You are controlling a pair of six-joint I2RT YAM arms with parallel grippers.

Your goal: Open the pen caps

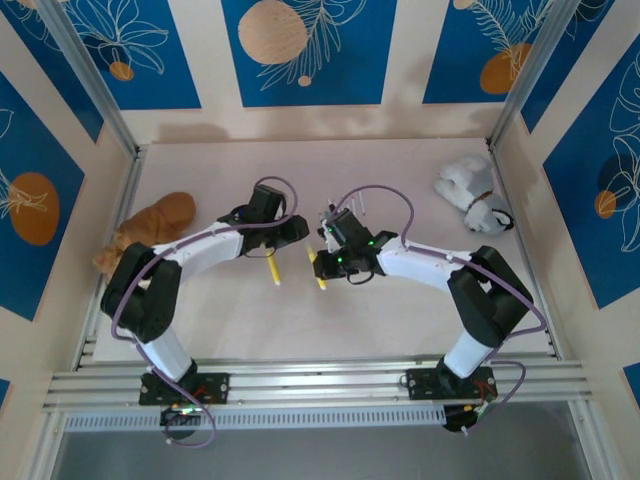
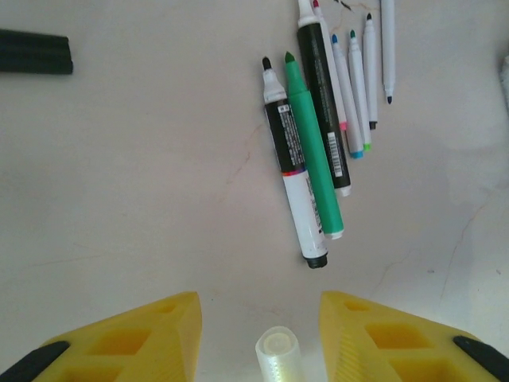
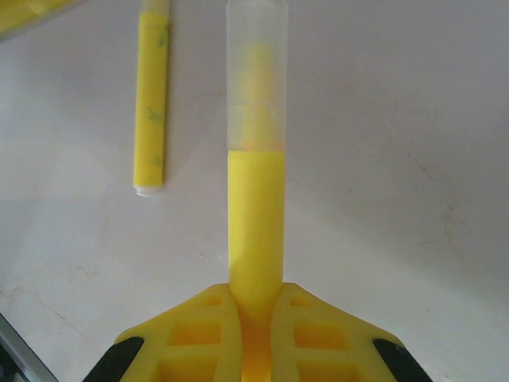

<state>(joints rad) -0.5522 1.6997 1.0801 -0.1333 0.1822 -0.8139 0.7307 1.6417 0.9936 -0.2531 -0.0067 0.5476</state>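
My right gripper (image 3: 256,293) is shut on the body of a yellow highlighter (image 3: 255,215). The highlighter's clear pen cap (image 3: 256,79) is still on, pointing away from the fingers. A second yellow highlighter (image 3: 151,103) lies on the table to its left. My left gripper (image 2: 258,302) is open above the table. A clear cap end (image 2: 278,354) sits between its yellow fingers (image 2: 151,334) and touches neither. In the top view both grippers, left (image 1: 290,232) and right (image 1: 335,260), meet at the table's middle, with the yellow highlighters (image 1: 272,268) just below them.
Several uncapped markers and thin pens (image 2: 314,143) lie side by side ahead of the left gripper. A black piece (image 2: 36,52) lies at the far left. An orange plush toy (image 1: 160,225) sits at the table's left edge and a white one (image 1: 470,190) at the back right.
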